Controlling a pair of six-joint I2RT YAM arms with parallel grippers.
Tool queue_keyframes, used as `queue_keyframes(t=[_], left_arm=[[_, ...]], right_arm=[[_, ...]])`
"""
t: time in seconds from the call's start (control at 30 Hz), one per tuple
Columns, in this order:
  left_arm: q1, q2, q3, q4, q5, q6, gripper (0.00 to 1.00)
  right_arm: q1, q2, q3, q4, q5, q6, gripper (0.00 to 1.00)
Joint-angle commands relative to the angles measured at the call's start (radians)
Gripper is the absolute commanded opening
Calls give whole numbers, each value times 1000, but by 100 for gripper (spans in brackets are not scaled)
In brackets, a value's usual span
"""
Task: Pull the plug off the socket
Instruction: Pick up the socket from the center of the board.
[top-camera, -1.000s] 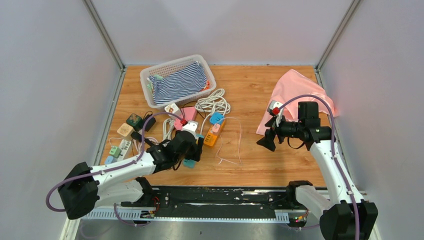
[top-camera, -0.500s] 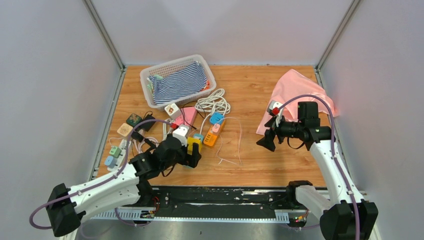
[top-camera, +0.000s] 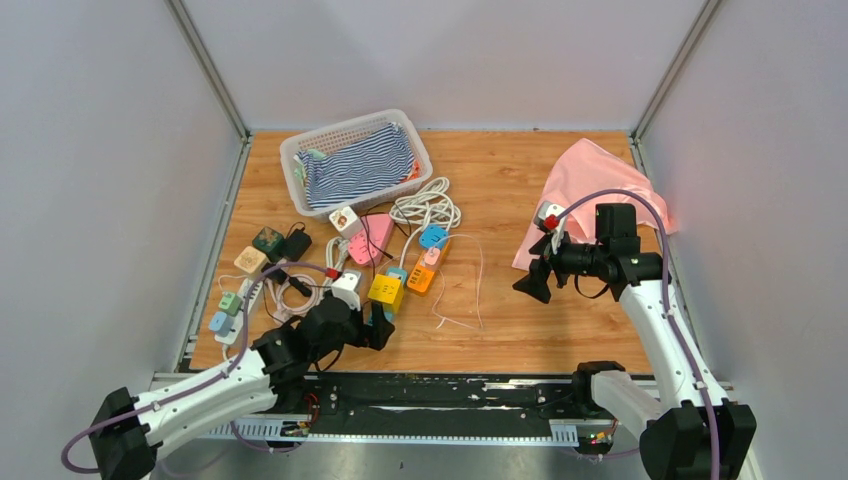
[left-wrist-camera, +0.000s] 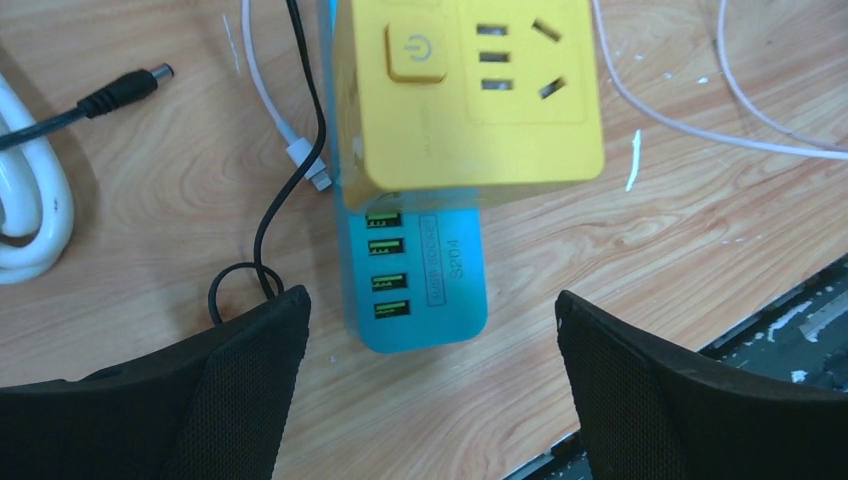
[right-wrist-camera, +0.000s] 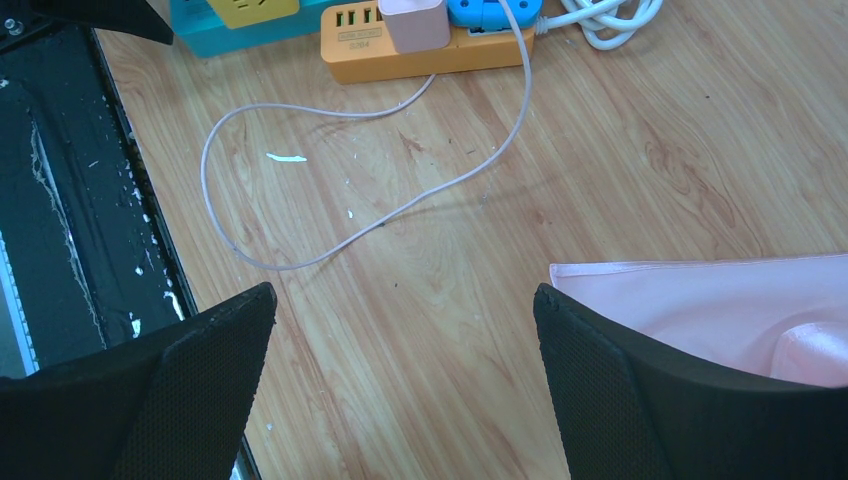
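Under both sets of jaws, wooden table (top-camera: 520, 180); pink cloth (top-camera: 590, 175) lies just beside one finger of right gripper (right-wrist-camera: 404, 290), its corner showing low in that wrist view

Far ahead of left gripper (left-wrist-camera: 430, 300), well apart, sits white basket (top-camera: 340, 128)

Left jaws released, spread wide, gripping nothing, low over the wood

Straight out from between the left jaws runs blue power strip (left-wrist-camera: 415, 270), USB end nearest them, neither finger touching it

Farther ahead of those jaws, yellow socket cube (left-wrist-camera: 470, 100) sits on top of that strip, power button and empty holes facing up; cannot tell if it is plugged into the strip

Right jaws released too, empty, held above the table

Far ahead of the right jaws, orange strip (right-wrist-camera: 440, 58) with pink charger (right-wrist-camera: 410, 20) stuck in it, thin cable (right-wrist-camera: 204, 175) looping on the wood between strip and jaws

Ahead-left of the left jaws, black barrel plug (left-wrist-camera: 125, 90) lies loose on the wood
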Motion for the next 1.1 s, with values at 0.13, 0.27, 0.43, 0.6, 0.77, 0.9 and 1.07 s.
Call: queue_keyframes(t=[0.13,0.27,0.43,0.6,0.77,0.9,1.07], left_arm=[[-7,190,17,139,-23,-19,84],[-24,261,39,129,-78,-22,84],[-55,317,57,130,-146,-32,84],[-89,371,87,110,-215,-52,78],[-145,449,122,73,-300,-80,73],[-169,504,135,73,-346,-93,73],[-174,563,139,99,-372,-87,57]], right_arm=[[16,-2,-13,-24,-14,-14,100],[18,0,-13,-24,-13,-16,100],[17,2,-13,-24,-12,-16,100],[17,1,-13,-26,-12,-16,100],[18,2,-13,-26,-9,-17,100],[18,2,-13,-26,-9,-17,100],[17,2,-12,-27,-7,-19,100]])
